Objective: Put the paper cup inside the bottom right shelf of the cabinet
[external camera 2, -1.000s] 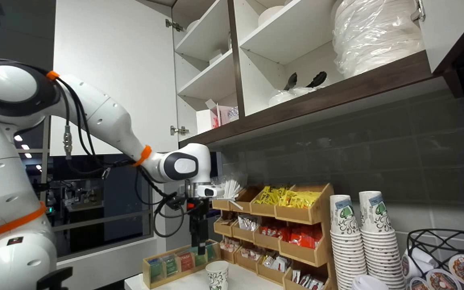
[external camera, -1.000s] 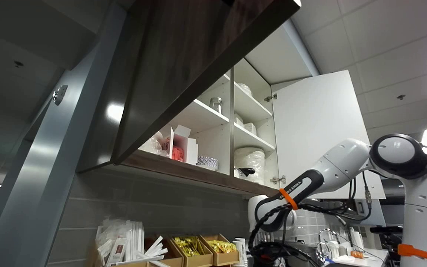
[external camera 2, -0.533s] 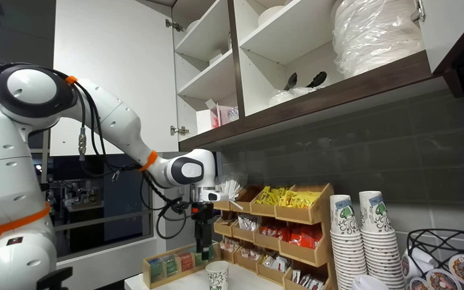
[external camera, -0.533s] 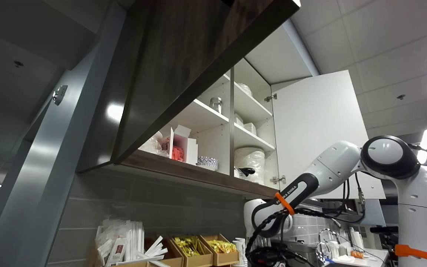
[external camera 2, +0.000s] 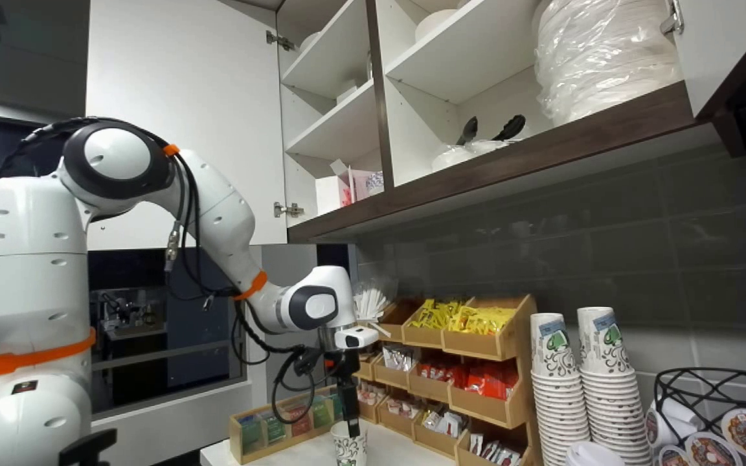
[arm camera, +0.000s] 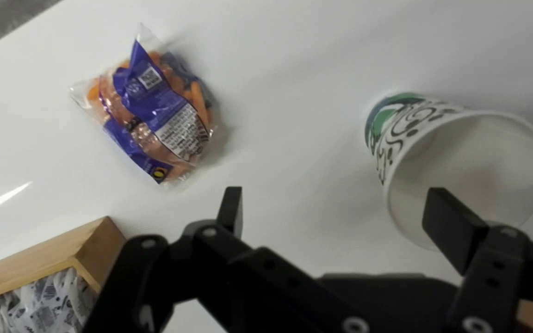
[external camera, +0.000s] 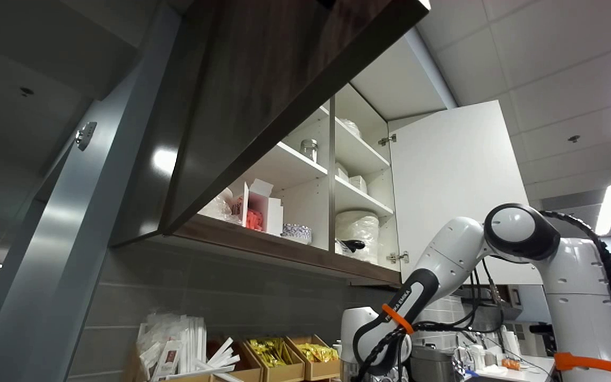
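Paper cup [external camera 2: 350, 448] stands on the surface [external camera 2: 394, 450], right by the hand [arm camera: 340, 210]

The cup is upright, with its round mouth up and a green patch and dark swirls on its side. The hand's two fingers [arm camera: 454, 229] are spread far apart. In the wrist view, one finger is over the cup's mouth and the other is off to the side, over the white surface. I can't tell if the finger dips into the cup or touches it. Left of the cup in that view lies a clear bag [arm camera: 155, 111] with a purple label and orange bits inside. In an exterior view, a wooden box [external camera 2: 237, 439] of green and red packets sits near the cup, and so does a wooden rack [external camera 2: 473, 343] full of small packets. Two towers of cups [external camera 2: 557, 401] stand beside the rack. Up high, the cabinet [external camera 2: 541, 150] has its white door [external camera: 454, 175] swung wide, as both exterior views show. Its bottom right shelf [external camera 2: 502, 103], well above the cup, holds black-ended tools [external camera 2: 509, 128] and a tall white stack [external camera 2: 606, 65] in clear wrap.
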Robot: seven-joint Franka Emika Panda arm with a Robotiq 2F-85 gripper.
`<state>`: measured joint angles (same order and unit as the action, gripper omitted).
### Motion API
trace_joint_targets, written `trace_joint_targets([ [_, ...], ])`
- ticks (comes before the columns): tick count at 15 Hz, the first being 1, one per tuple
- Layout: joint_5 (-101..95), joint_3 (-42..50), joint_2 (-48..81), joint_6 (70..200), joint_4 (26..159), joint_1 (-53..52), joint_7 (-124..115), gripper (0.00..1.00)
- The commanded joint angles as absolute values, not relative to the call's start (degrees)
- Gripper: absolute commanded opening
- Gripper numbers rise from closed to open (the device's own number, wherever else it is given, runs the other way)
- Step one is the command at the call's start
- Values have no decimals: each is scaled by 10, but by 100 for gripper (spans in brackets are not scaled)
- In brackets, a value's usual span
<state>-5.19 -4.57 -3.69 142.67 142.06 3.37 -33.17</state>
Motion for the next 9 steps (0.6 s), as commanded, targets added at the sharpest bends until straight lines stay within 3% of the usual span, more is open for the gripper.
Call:
trace_joint_targets([
  [1, -53, -38, 13, 1470, 1399, 18, -342, 100],
  [4, -39, -34, 45, 1493, 1385, 7, -328, 100],
  [5, -36, -33, 54, 1496, 1379, 3, -325, 75],
  [6, -34, -31, 61, 1499, 1375, 0, -323, 74],
  [9, -23, -24, 75, 1501, 1364, -7, -316, 49],
])
